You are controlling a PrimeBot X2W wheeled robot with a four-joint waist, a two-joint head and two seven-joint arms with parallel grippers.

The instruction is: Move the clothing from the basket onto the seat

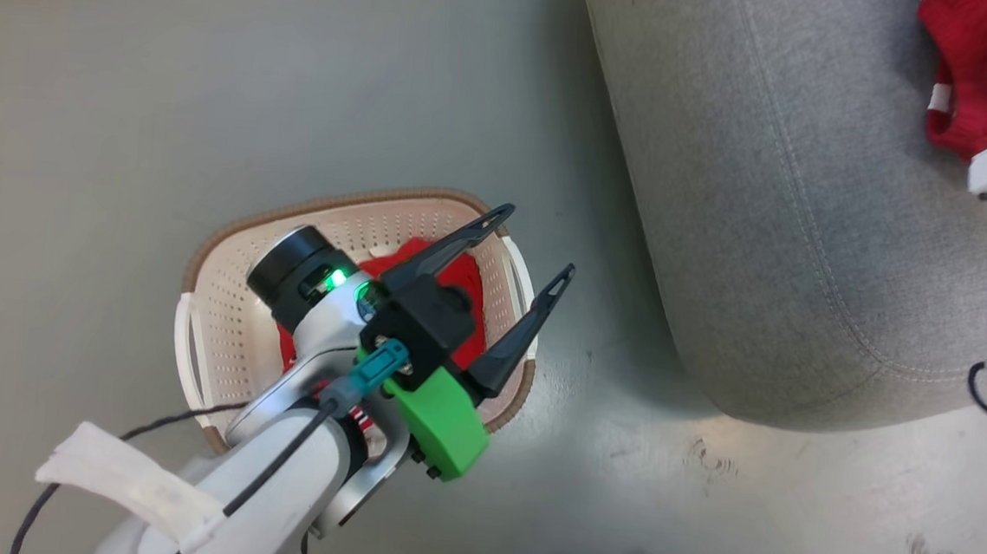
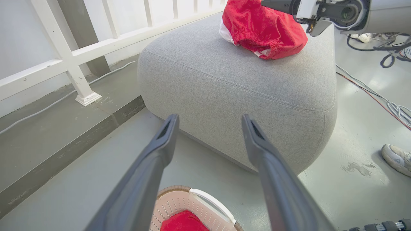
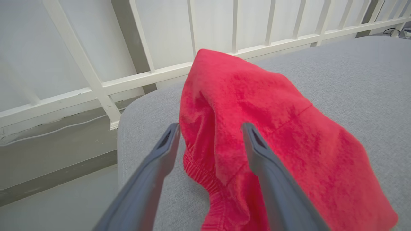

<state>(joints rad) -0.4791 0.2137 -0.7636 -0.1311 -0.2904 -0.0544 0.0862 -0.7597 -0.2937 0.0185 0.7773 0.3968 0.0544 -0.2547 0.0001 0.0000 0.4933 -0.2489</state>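
My right fingers (image 3: pixel 257 149) stand spread wide over the seat (image 3: pixel 353 70) and grip nothing. The red shorts lie heaped on the grey cushion, with a fold bulging up between them. To finish this release well, I should lift straight up and back along my own line, so neither tip hooks the elastic hem and drags the cloth toward the edge. My left fingers (image 1: pixel 520 335) hang fully open and empty above the basket (image 1: pixel 221 327), where the jersey (image 1: pixel 476 297) lies. I judge a deep, centred pinch suits it.
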